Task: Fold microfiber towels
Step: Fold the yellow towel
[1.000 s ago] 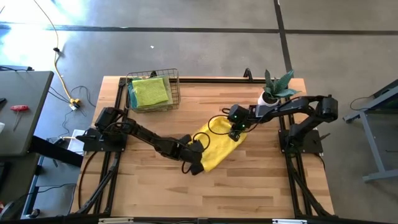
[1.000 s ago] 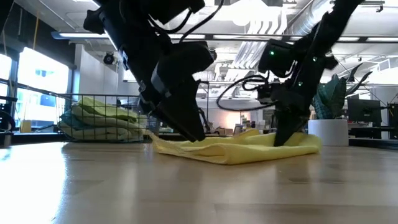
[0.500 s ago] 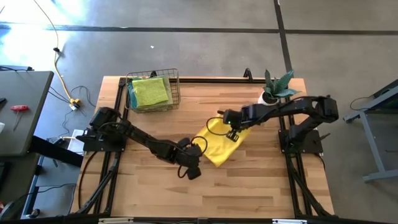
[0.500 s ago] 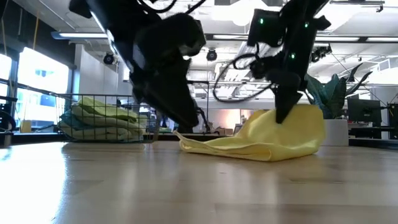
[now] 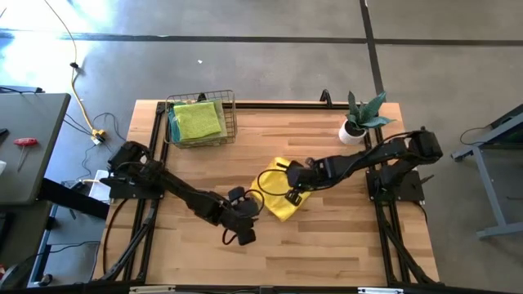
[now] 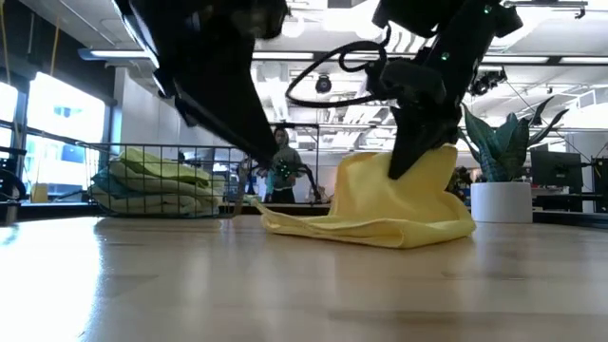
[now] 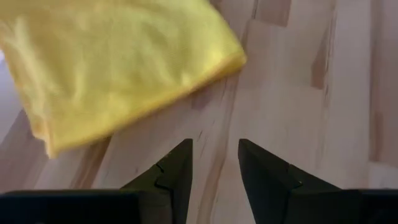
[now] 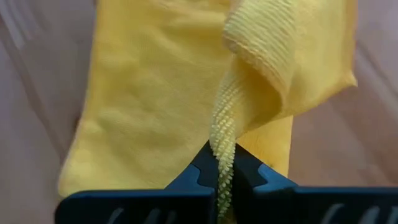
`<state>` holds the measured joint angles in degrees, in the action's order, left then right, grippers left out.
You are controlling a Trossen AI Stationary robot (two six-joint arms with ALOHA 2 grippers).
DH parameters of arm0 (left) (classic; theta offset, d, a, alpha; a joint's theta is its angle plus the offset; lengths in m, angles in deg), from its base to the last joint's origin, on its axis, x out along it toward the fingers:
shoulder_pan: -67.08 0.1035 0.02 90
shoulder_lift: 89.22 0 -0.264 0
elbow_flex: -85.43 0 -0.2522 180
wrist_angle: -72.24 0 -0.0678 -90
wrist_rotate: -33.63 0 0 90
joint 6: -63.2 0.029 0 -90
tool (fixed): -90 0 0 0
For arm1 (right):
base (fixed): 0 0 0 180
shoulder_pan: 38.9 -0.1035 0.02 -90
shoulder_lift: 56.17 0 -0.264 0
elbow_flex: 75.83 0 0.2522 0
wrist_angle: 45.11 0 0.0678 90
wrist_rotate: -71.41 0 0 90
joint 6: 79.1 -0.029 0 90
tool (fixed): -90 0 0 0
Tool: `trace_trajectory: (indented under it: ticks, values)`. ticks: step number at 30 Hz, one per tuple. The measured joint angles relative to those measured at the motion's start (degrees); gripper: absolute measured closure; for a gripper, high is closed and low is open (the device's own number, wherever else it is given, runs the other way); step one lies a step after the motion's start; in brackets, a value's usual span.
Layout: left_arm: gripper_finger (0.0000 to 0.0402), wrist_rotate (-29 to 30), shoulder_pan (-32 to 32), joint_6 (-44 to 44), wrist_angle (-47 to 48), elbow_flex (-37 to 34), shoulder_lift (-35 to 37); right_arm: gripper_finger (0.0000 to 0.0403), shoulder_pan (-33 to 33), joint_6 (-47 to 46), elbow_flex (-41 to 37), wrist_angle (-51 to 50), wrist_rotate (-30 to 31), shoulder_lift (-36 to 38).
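A towel (image 5: 282, 196) lies mid-table between the left gripper (image 5: 243, 237) and right gripper (image 5: 296, 194), with a basket (image 5: 201, 119) of towels (image 5: 196, 121) behind-left and a plant (image 5: 359, 121) behind-right.

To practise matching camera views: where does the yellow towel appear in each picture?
High view: yellow towel at table centre.
Low view: centre-right, one edge lifted.
Left wrist view: upper left, flat.
Right wrist view: fills the middle.
Shared landmark: right pincer pinching its edge.
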<state>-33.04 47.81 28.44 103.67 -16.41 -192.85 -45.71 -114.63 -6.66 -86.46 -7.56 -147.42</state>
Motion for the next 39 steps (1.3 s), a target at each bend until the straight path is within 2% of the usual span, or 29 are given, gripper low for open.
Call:
trace_trajectory:
  ticks: [10, 16, 19, 29, 33, 39]
  values:
    - [0.0282, 2.0, -2.6, 0.0, 1.7, 0.1, 0.4, 0.0402, -2.8, -6.1, 0.0, 5.8, -0.5, -4.7]
    - [0.0282, 11.4, -2.5, -1.1, 5.5, 0.0, 0.0, 0.0402, -4.0, -9.6, 1.0, 5.0, -2.6, -4.7]
    - [0.0282, 13.3, -2.5, -1.0, 5.3, 0.1, 0.0, 0.0402, -4.9, -12.1, 1.8, 4.8, -1.0, -4.7]
    - [0.0282, 13.8, -2.5, 1.3, 5.5, 0.1, 0.0, 0.0402, -6.4, -20.2, 2.4, 8.1, 3.3, -6.1]
    - [0.0282, 13.8, -2.5, 2.0, 5.6, 0.1, 0.0, 0.0402, -7.1, -20.3, 2.4, 12.4, 2.7, -8.6]
    - [0.0282, 13.8, -2.5, 2.0, 6.3, 0.1, 0.0, 0.0402, -7.1, -21.2, 2.4, 12.9, 3.3, -11.2]
